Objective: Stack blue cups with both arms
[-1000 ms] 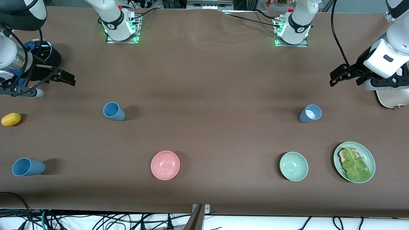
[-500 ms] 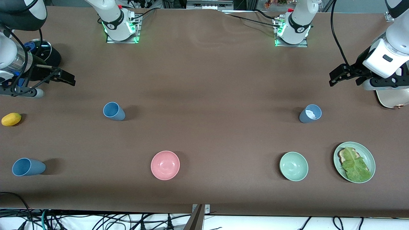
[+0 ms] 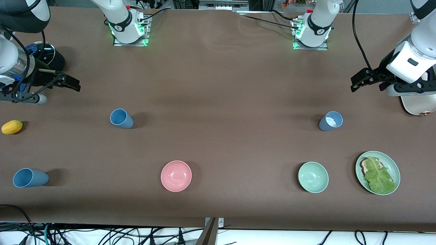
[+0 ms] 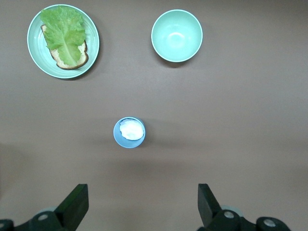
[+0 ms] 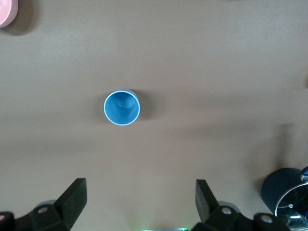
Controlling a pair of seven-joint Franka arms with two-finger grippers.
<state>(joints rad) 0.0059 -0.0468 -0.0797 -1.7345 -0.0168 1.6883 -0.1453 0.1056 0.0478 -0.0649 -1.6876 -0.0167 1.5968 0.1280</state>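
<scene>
Surface (image 3: 218, 85): brown cloth, things spread well apart, so both approaches look unobstructed.

Left gripper (image 3: 357, 83) hangs over the left arm's end of the surface. Its fingers (image 4: 73, 206) are wide apart with nothing between them. The left wrist view looks straight down on the grey-blue cup (image 4: 129, 133), so I read this as a pre-grasp line-up.

Right gripper (image 3: 73, 83) mirrors that over the right arm's end. Its fingers (image 5: 72, 199) are also spread and empty, with the brighter blue cup (image 5: 121, 108) in its view.

Green plate (image 3: 391, 163), carrying bread and lettuce, sits nearest the camera at the left arm's end. It's not part of the job.

Pink bowl (image 3: 176, 176) and pale green bowl (image 3: 313, 177) sit nearer the camera than the two cups. Both are distractors.

Brighter blue cup (image 3: 121, 118) is upright, empty, and toward the right arm's end. Grey-blue cup (image 3: 330, 121) is upright toward the left arm's end, with something white inside; that may stop the cups nesting fully if it ends up as the lower one.

A third blue cup (image 3: 30, 178) sits near the camera at the right arm's end.

Yellow fruit (image 3: 12, 127) is at the same end.

Nothing grasped yet, so stacking hasn't started.
</scene>
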